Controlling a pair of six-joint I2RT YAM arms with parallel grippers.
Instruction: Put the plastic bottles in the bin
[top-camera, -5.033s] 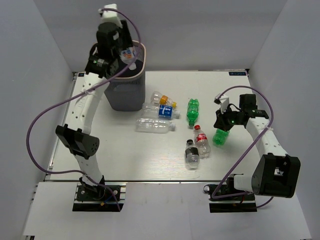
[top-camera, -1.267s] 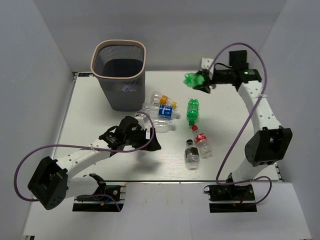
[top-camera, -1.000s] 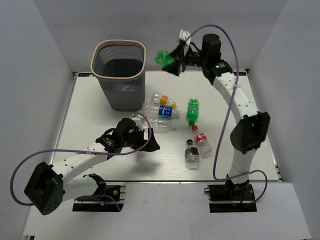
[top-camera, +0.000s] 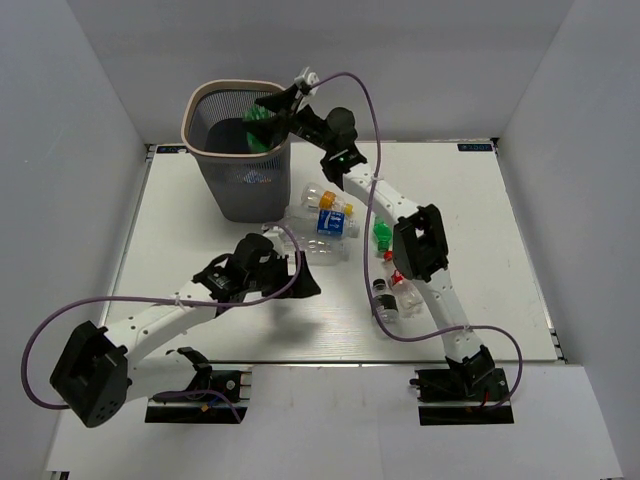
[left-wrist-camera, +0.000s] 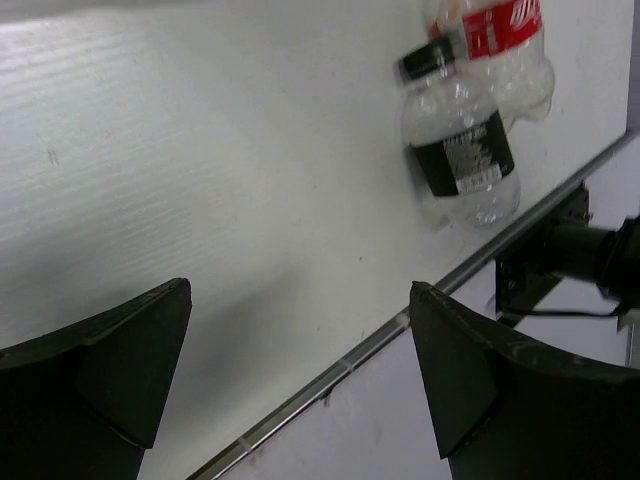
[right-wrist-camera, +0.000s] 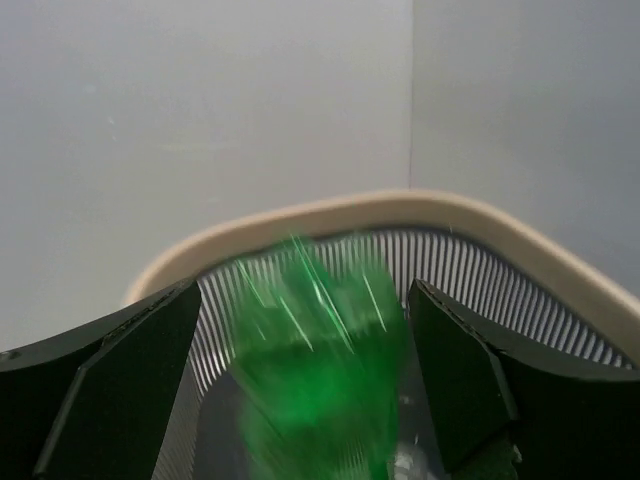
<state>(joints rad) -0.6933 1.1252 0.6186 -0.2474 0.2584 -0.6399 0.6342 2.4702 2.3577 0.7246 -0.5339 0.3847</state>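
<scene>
The bin, dark mesh with a beige rim, stands at the back left. My right gripper hangs over its right rim with its jaws open. A green bottle shows blurred between the fingers, touching neither, inside the bin's mouth. Several plastic bottles lie mid-table: an orange-capped one, a blue-labelled one, a clear one, a green one, a red-labelled one and a black-labelled one. My left gripper sits low over the table, open and empty.
The right arm stretches diagonally over the bottles from its base to the bin. The table's front metal edge runs just below my left gripper. Grey walls close in the table on three sides.
The right arm has swung left from above the table's right side to over the bin. Its jaws have opened and let go of the green bottle. The left arm has moved from over the bin down to low over the table.
</scene>
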